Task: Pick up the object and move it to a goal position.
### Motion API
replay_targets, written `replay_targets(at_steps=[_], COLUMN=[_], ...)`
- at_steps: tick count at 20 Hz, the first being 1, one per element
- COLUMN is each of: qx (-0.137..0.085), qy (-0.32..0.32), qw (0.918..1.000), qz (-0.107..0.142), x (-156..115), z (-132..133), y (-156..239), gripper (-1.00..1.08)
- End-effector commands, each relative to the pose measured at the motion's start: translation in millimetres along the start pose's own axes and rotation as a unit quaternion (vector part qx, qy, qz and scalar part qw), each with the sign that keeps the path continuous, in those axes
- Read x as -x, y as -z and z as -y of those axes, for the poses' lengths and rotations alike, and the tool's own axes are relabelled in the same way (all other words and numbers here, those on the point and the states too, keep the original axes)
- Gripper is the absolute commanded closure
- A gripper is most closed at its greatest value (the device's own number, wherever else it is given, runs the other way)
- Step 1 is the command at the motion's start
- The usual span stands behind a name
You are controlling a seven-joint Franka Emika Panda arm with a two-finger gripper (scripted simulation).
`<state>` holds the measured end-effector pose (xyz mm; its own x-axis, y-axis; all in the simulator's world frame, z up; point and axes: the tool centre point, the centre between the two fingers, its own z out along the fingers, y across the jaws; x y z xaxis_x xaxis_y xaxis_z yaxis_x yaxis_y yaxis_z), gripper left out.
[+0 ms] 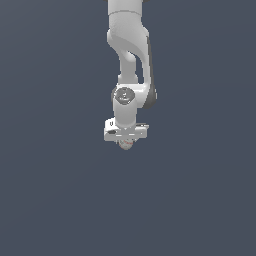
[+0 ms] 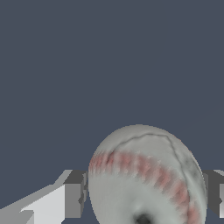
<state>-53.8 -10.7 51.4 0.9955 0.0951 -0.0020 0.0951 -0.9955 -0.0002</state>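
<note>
In the wrist view a white ball with red stitch marks [image 2: 146, 179] sits between my two fingers, one pad [image 2: 74, 199] on one side and the other pad [image 2: 214, 197] on the opposite side, both pressed against it. My gripper [image 2: 144, 201] is shut on the ball. In the exterior view the arm hangs straight down in the middle of the frame; the gripper [image 1: 126, 142] points down and only a small bit of the ball [image 1: 126, 144] peeks out beneath the hand.
A plain dark grey-blue surface [image 1: 60, 200] fills the whole scene around the arm. No other object shows in either view.
</note>
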Motion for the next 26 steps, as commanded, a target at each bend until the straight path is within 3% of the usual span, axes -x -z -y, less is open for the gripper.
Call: replay_targets(at_steps=[1,10,26], qx=[0.000,0.000,-0.001], qy=[0.000,0.000,0.000], qw=[1.0000,1.0000,1.0000], qz=[-0.001,-0.001,-0.001], x=[0,8,29], z=[-3,-27,-96], y=[7,57,202], gripper=[1.08,1.08,1.08])
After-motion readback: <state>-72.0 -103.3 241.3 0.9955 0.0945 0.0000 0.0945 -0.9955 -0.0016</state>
